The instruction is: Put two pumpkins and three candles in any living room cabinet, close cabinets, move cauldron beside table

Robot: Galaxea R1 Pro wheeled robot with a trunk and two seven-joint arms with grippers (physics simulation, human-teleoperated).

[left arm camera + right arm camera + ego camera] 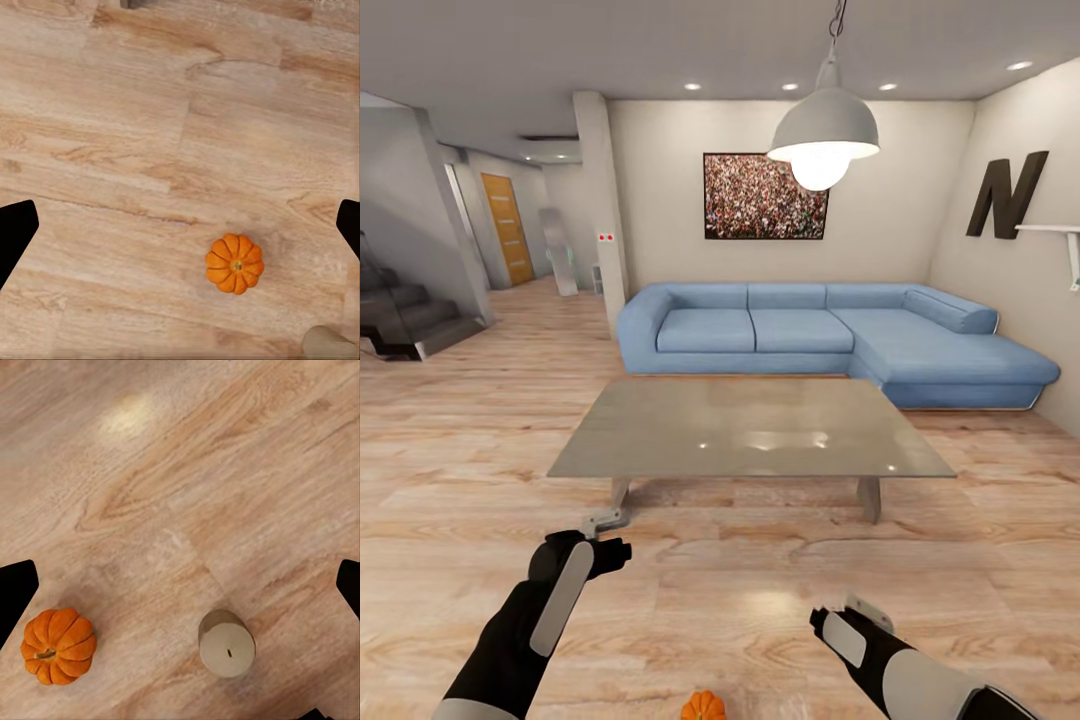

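Observation:
One small orange pumpkin (703,706) sits on the wood floor between my two arms, at the head view's lower edge. Below my open left gripper (180,229) the pumpkin (235,263) lies a little off centre, with a candle's edge (326,343) beside it. My right gripper (180,589) is also open and looks down on the pumpkin (58,646) and a short candle (226,643) with a pale beige top, standing upright a hand's width apart. Both grippers hang above the floor, left gripper (605,520), right gripper (865,606), holding nothing. The cabinet and cauldron are out of view.
A low glass-topped coffee table (660,440) stands just ahead of my arms. Behind it is a blue corner sofa (810,335) against the wall. A pendant lamp (823,135) hangs above. A staircase (405,315) and hallway open at the far left.

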